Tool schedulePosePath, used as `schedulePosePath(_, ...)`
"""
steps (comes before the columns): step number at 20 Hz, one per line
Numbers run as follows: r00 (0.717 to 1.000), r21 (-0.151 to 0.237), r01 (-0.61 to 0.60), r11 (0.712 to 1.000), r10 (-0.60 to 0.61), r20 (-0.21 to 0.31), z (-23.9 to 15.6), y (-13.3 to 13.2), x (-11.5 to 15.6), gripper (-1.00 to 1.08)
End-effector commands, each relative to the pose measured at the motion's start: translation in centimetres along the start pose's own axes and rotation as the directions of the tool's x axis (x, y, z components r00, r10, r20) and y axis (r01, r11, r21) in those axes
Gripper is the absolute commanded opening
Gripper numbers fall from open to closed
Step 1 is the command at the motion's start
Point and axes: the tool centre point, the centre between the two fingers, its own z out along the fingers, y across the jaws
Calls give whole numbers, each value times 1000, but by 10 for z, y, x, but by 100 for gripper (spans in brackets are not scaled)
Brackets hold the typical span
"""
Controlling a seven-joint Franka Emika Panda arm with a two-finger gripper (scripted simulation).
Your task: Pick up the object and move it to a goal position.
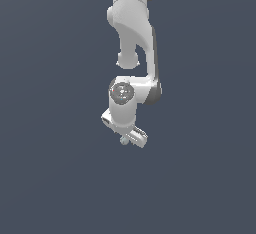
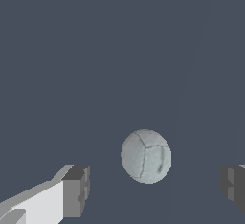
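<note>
So the big thing in the exterior view is the Panda arm (image 1: 134,38) hanging down over a plain dark floor (image 1: 50,178); there's nothing else around that I can make out, and no goal marker shows in either view, so where the ball has to end up is anyone's guess.

Next down, the gripper (image 1: 126,134); in the wrist view its two fingers (image 2: 76,190) stand wide apart, one on each side of the frame, with plenty of gap between them; definitely not clamped on anything.

Smallest: the ball (image 2: 146,156), pale grey with faint seam lines; it sits between the fingers, nearer to neither pad in any way that counts, touching neither one. In the exterior view it's just a tiny pale dot (image 1: 124,140) peeking out right under the hand.

Progress-wise, I'd call this early; the approach looks basically lined up, since the ball is inside the span of the fingers; but the grasp isn't made, and the lift and the carry to the goal are all left to do. Can't tell whether the fingertips are low enough yet to close around it.
</note>
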Motion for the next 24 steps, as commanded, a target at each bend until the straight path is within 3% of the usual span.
schedulePosePath(1, 1000, -1, -1, 1000, 1, 1, 12, 0, -1, 100)
schedulePosePath(11, 1000, -1, -4, 1000, 4, 0, 39, 0, 0, 100)
schedulePosePath(12, 1000, -1, -4, 1000, 4, 0, 39, 0, 0, -100)
schedulePosePath(24, 1000, -1, -4, 1000, 4, 0, 38, 0, 1, -100)
